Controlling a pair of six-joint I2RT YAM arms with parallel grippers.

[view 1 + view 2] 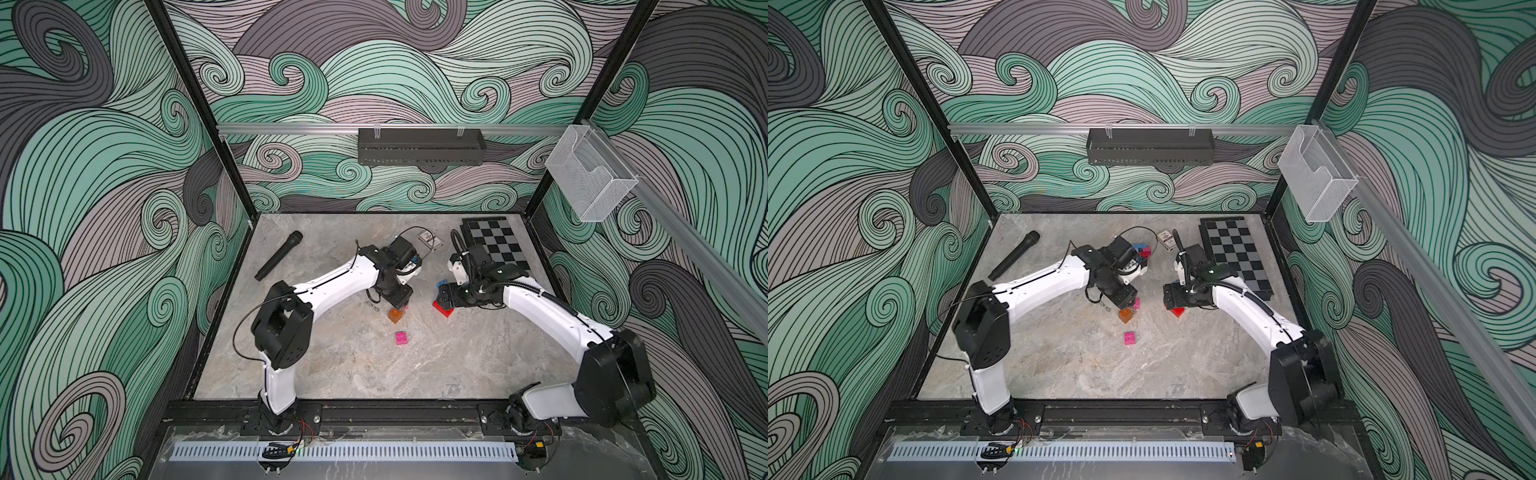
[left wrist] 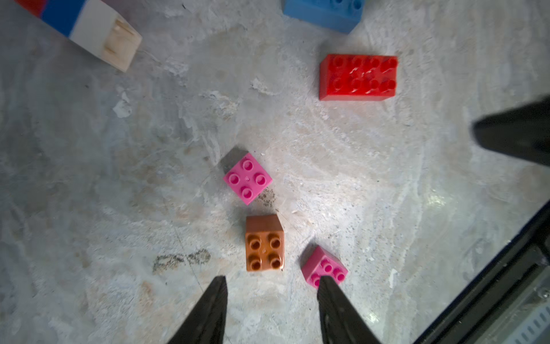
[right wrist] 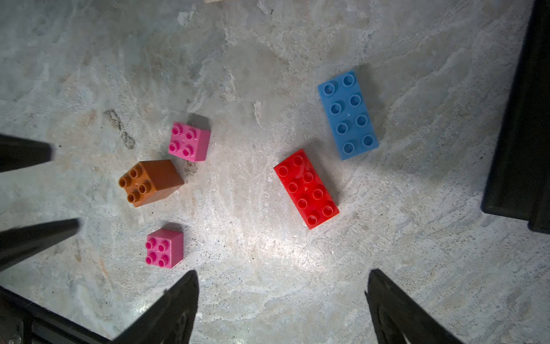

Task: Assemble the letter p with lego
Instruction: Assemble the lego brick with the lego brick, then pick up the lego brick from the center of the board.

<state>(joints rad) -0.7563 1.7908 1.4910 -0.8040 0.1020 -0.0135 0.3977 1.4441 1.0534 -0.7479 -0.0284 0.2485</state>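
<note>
orange plastic marks the square brick (image 2: 264,247) over which the left gripper (image 2: 270,281) is hung, jaws partly apart and empty, seemingly so that it can be pinched next. on the marble table (image 1: 353,374), in a top view, a pink brick (image 1: 401,338) is found at its six o'clock and a red oblong brick (image 1: 441,311) at three o'clock, close by the right gripper (image 3: 282,277), which is spread wide and empty. these three are seen glossy, studs up, unjoined.

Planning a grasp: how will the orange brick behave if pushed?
The orange brick looks like hard plastic, likely stiff. Flat base: probably slides, not rolls. Seemingly taller than the nearby pink brick, it might tip.
</note>
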